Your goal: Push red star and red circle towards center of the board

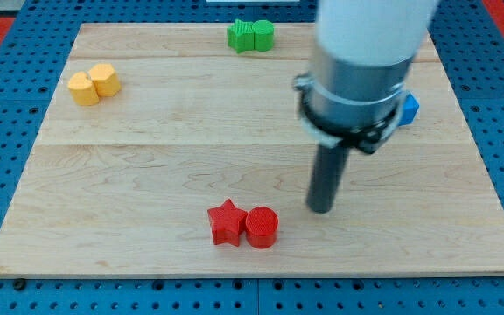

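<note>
The red star (227,221) and the red circle (262,227) lie touching side by side near the bottom edge of the wooden board (147,175), a little left of the middle. My tip (321,208) is moving over the board, to the right of the red circle and slightly above it, with a clear gap between them. The rod hangs from the wide white and grey arm body that fills the view's upper right.
Two yellow blocks (94,84) sit together at the top left. Two green blocks (250,36) sit together at the top edge. A blue block (409,108) shows partly behind the arm at the right. Blue pegboard surrounds the board.
</note>
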Robot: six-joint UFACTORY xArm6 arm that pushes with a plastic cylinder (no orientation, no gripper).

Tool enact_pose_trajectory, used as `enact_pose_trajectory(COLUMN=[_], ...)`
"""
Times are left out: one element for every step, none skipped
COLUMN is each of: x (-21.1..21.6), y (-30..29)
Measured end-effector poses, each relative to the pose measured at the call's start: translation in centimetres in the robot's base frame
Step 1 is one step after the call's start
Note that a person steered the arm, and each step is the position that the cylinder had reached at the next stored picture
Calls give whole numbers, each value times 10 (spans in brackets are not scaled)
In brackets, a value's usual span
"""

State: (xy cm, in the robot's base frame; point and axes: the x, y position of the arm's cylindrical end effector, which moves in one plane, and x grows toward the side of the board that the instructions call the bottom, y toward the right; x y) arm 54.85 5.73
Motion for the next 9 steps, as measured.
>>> enact_pose_trajectory(x=[13,16,23,35,43,43,45,63,70], y=[-14,-14,-17,-47,-80,-105,-105,-107,-116])
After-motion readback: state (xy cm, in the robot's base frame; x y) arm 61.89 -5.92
